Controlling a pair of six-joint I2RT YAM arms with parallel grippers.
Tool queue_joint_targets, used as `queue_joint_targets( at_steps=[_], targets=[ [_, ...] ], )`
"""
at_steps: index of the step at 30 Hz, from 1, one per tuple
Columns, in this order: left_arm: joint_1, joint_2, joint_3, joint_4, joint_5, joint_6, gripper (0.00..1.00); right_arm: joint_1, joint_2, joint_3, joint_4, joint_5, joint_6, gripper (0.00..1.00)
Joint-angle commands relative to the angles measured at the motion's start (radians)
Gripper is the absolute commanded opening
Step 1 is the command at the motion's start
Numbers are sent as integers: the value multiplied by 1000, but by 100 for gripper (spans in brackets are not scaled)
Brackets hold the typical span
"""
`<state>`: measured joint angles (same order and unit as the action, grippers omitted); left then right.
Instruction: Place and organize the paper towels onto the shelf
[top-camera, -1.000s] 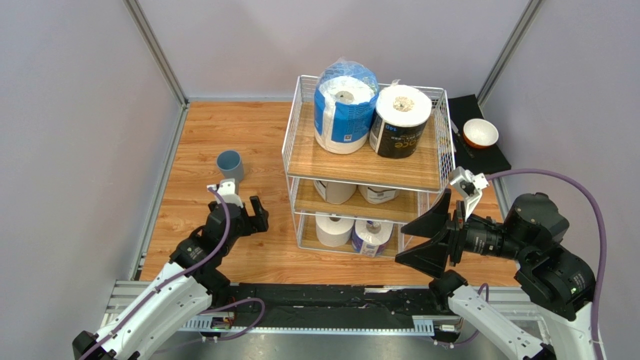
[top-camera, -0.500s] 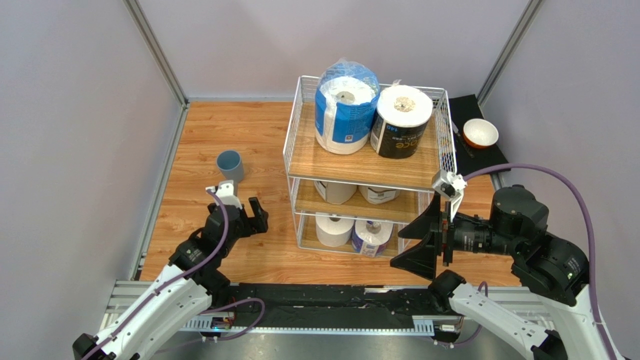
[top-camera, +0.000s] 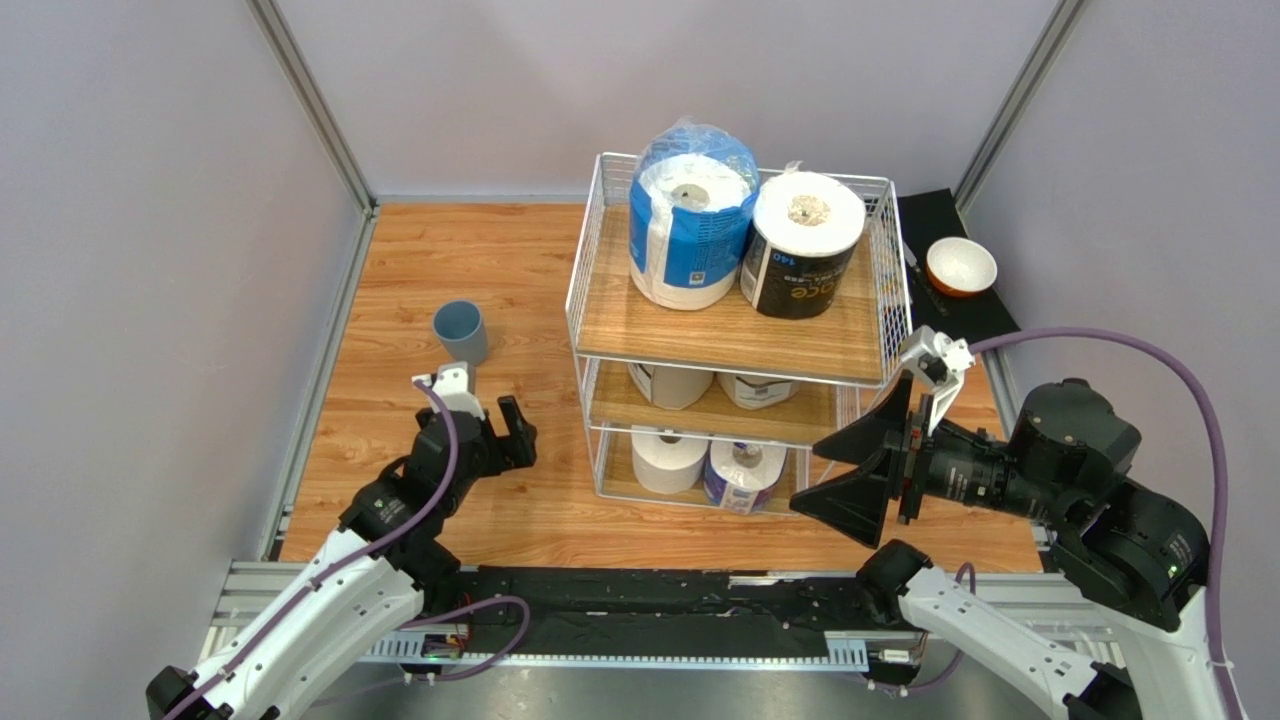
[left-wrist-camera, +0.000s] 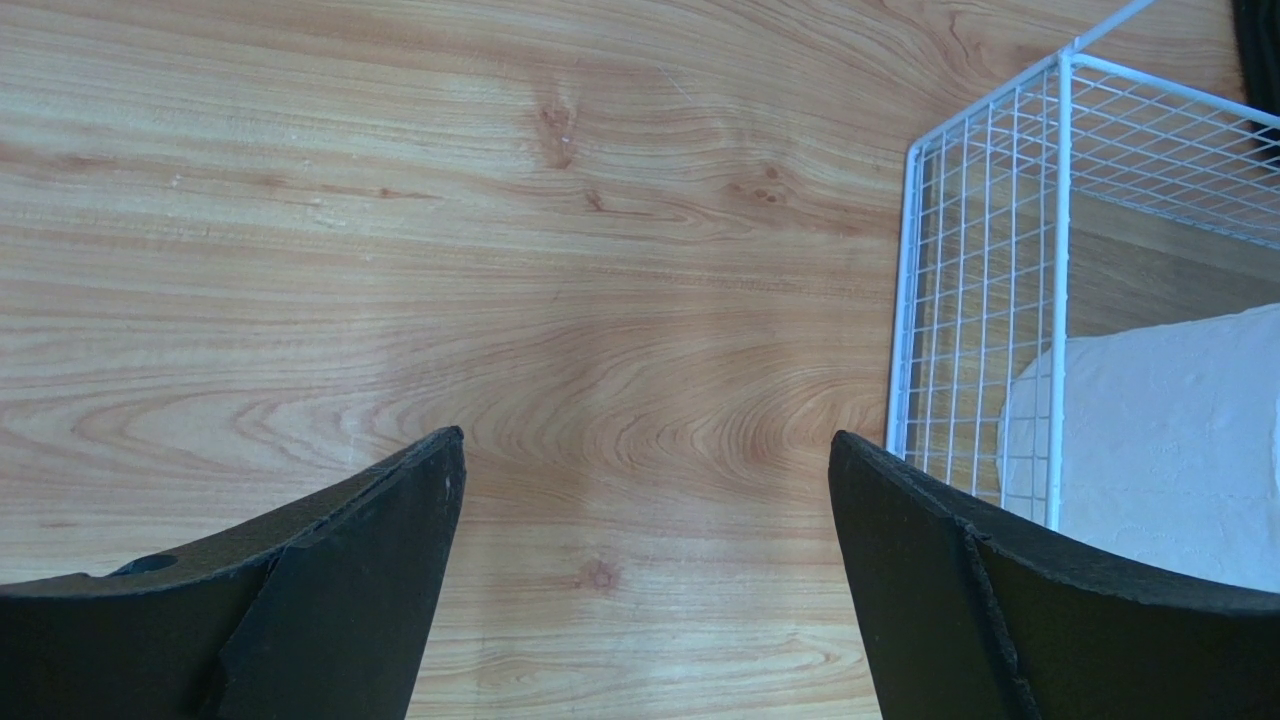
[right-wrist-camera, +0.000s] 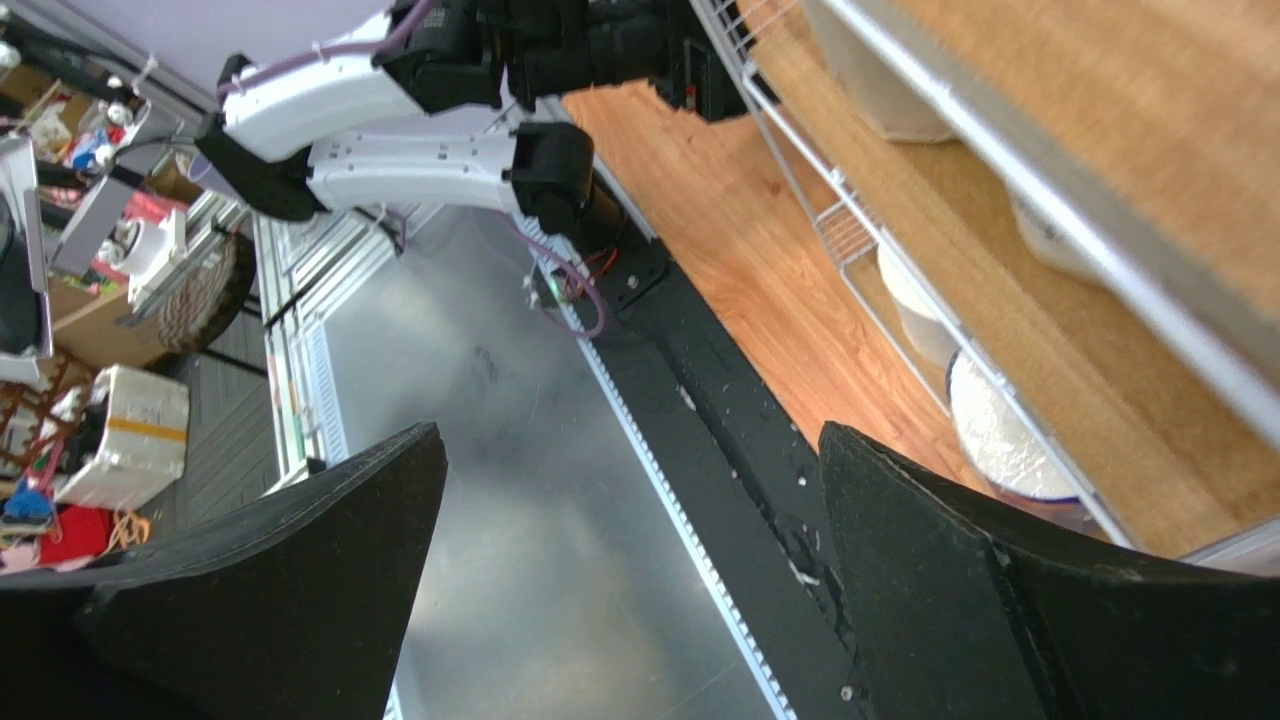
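Observation:
The shelf (top-camera: 721, 339) is a three-tier white wire rack with wooden boards, standing mid-table. Its top tier holds a blue-plastic-wrapped roll (top-camera: 690, 213) and a dark-wrapped roll (top-camera: 804, 240). Two rolls (top-camera: 672, 383) sit half hidden on the middle tier. The bottom tier holds a plain white roll (top-camera: 669, 458) and a blue-labelled roll (top-camera: 742, 473). My left gripper (top-camera: 516, 434) is open and empty over bare wood left of the rack (left-wrist-camera: 1052, 300). My right gripper (top-camera: 813, 479) is open and empty, raised by the rack's front right corner (right-wrist-camera: 1052, 225).
A blue cup (top-camera: 460, 329) stands on the table left of the shelf. An orange-and-white bowl (top-camera: 960, 266) sits on a black block at the far right. Grey walls close in three sides. A black rail (top-camera: 661, 593) runs along the near edge.
My right arm dipped left toward the shelf's front, then drew back right and up a little, gripper still open. The left arm and the rolls have not moved.

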<state>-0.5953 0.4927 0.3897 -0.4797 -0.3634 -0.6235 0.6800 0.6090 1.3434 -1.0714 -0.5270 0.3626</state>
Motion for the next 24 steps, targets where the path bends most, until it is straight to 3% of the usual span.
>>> queue_joint_targets(
  at_steps=[1, 8, 20, 24],
  targets=[
    [-3, -8, -3, 27, 14, -10, 99, 1, 49, 52, 100, 76, 39, 98],
    [-1, -6, 6, 18, 9, -2, 99, 3, 146, 157, 35, 52, -39, 98],
    [-3, -17, 8, -2, 3, -22, 99, 407, 268, 211, -75, 268, -120, 98],
    [-3, -23, 2, -5, 0, -22, 99, 464, 242, 194, -47, 346, -96, 99]
  ],
)
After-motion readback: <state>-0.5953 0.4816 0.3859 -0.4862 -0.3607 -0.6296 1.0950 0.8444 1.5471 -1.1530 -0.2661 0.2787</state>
